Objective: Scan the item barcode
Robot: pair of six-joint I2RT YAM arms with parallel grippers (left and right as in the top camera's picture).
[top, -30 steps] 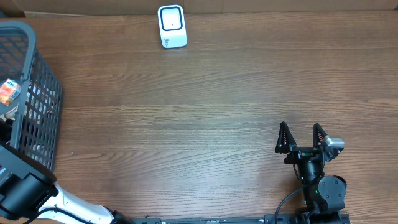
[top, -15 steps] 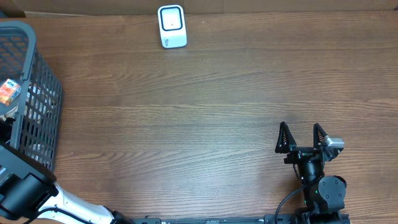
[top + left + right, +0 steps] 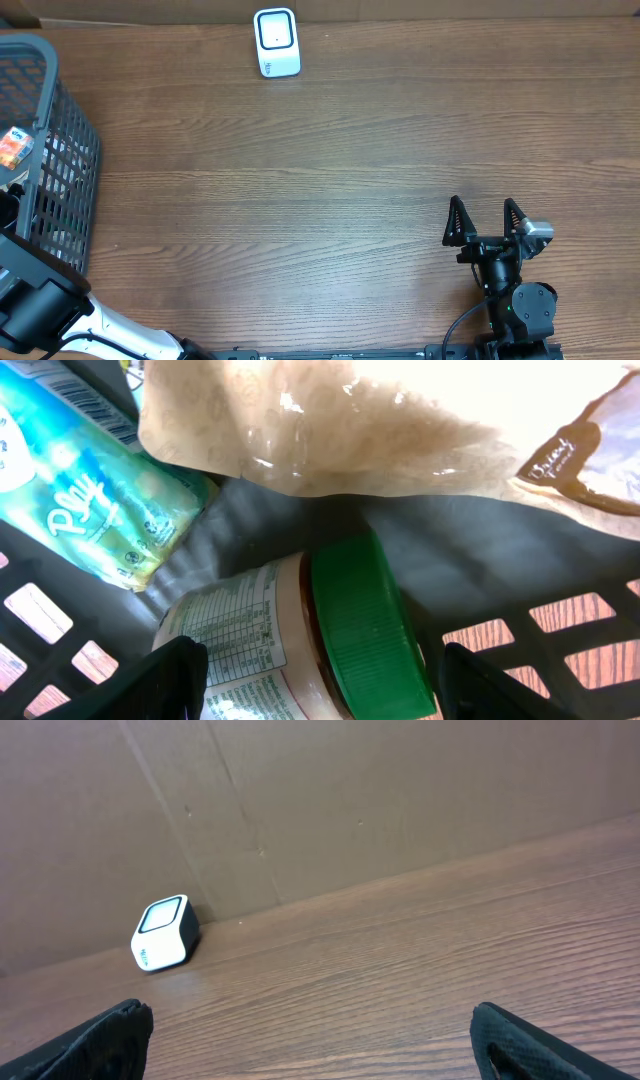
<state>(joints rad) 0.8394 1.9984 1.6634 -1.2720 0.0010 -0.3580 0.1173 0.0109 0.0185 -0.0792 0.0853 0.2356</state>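
Item: a jar [image 3: 290, 630] with a green lid [image 3: 365, 625] lay on its side on the floor of the basket [image 3: 520, 630], which stood at the table's 9 o'clock edge in the overhead view. Judging by where the jaws stood, this was the thing to be scanned.
Neighbours: a beige pouch [image 3: 350, 430] lay at the jar's 12 o'clock, overlapping nothing I could be sure of. A blue-green soft pack [image 3: 80, 490] lay at its 10 o'clock, just beside the label.
Left gripper [image 3: 325, 678]: it was spread wide and straddled the jar with nothing held. Bare basket floor showed between the lid and the 3 o'clock finger. Whether the 9 o'clock finger touched the label I could not tell.
Right gripper [image 3: 315, 1028]: it was fully spread and empty, over bare table [image 3: 330, 180] at about 5 o'clock.
Scanner [image 3: 276, 42]: it stood near the table's 12 o'clock edge, well apart from the basket.
Handling: the jar was probably rigid, fairly heavy for its size, smooth-walled and prone to roll. Whether it was glass or plastic I could not tell.
Hold: best across the body just below the lid, where the ribbed lid edge could stop slip. The printed label should be left uncovered, since the barcode likely sat there.
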